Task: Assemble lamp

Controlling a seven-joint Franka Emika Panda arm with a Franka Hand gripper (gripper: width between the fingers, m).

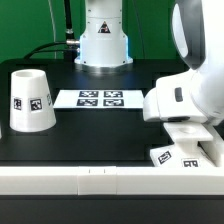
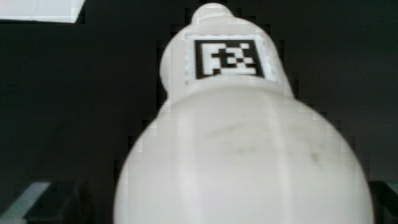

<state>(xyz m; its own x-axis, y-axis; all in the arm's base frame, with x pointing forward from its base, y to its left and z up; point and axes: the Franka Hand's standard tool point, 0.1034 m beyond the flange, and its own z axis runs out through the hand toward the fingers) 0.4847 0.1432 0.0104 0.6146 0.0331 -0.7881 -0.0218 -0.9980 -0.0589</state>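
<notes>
The jaws are released, though in the wrist view one bulb (image 2: 222,150) fills the frame, its one marker on the narrow stem end, and hides the fingers, while in the exterior view the arm (image 1: 195,80), cut off at the edge, hides the bulb. Just under the gripper (image 1: 188,138) we count one base (image 1: 172,157), partly covered, two markers showing, at the front of the table (image 1: 90,135) on the exterior view's right. One shade (image 1: 30,100) stands on its wide rim well apart at the exterior view's left, with one marker board (image 1: 100,98) between them, farther back.
</notes>
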